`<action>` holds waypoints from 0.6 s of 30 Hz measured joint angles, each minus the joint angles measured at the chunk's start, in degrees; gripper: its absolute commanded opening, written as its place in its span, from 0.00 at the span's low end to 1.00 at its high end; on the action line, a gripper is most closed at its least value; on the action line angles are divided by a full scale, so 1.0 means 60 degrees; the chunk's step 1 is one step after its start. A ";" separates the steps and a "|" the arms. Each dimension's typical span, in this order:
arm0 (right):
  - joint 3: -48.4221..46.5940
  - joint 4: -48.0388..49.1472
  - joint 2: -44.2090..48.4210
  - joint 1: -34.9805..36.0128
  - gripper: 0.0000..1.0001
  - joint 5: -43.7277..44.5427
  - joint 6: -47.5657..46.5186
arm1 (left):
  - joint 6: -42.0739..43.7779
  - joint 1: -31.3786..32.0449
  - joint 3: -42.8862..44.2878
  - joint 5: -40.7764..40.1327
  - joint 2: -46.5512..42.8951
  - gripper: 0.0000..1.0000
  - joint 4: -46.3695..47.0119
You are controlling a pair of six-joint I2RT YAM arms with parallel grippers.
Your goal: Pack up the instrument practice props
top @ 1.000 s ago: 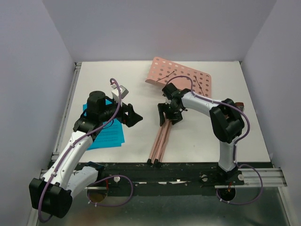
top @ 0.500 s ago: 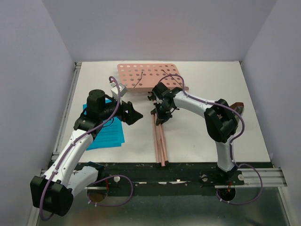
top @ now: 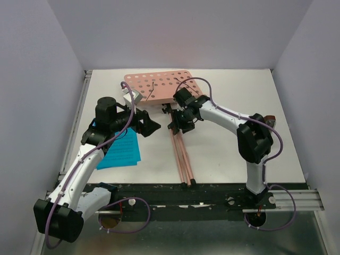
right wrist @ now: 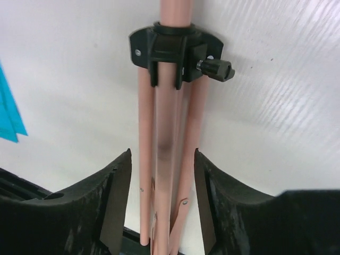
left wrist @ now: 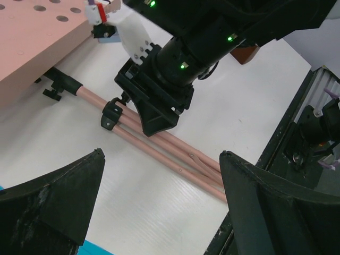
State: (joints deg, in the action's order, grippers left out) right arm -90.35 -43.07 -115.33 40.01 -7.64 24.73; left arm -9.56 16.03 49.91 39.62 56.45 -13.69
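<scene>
The salmon-pink music stand lies flat, its hole-dotted desk (top: 156, 85) at the back and its folded legs (top: 182, 156) pointing at the front edge. My right gripper (top: 178, 123) is partly open round the leg tubes (right wrist: 164, 133) just below the black collar clamp (right wrist: 170, 50). My left gripper (top: 149, 126) is open and empty, hovering left of the tubes (left wrist: 175, 154). The blue music sheets (top: 121, 151) lie under my left arm. The brown metronome (top: 270, 119) stands behind my right arm, mostly hidden.
Grey walls close in the white table on three sides. A black rail (top: 212, 192) runs along the front edge, where the stand's feet end. In the left wrist view my right gripper (left wrist: 159, 101) sits directly ahead over the tubes.
My right gripper has swung the stand round: the desk moved left, and the legs now point straighter at the front edge. My left gripper shifted slightly back.
</scene>
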 measured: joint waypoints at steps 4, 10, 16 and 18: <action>-0.0004 0.0040 0.0863 -0.0055 0.99 0.0138 -0.0025 | 0.0098 -0.0138 0.0215 0.0000 -0.0055 0.99 -0.0168; -0.0007 0.0211 0.2233 -0.0295 1.00 -0.0397 -0.1271 | 0.0331 -0.0408 0.0794 -0.0364 -0.0153 0.99 -0.0601; -0.1249 -0.0641 0.3479 -0.1024 1.00 -0.0962 -0.2645 | 0.1333 -0.0801 0.1701 -0.1785 -0.0164 0.99 -0.1246; -0.1829 -0.0984 0.3770 -0.1213 1.00 -0.0219 -0.2783 | 0.1778 -0.0852 0.1923 -0.2182 -0.0164 0.99 -0.1461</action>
State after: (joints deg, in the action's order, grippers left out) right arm -101.32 -48.97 -92.71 32.73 -8.95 8.03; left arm 1.10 10.92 61.45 26.52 55.46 -22.46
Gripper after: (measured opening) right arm 0.995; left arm 0.990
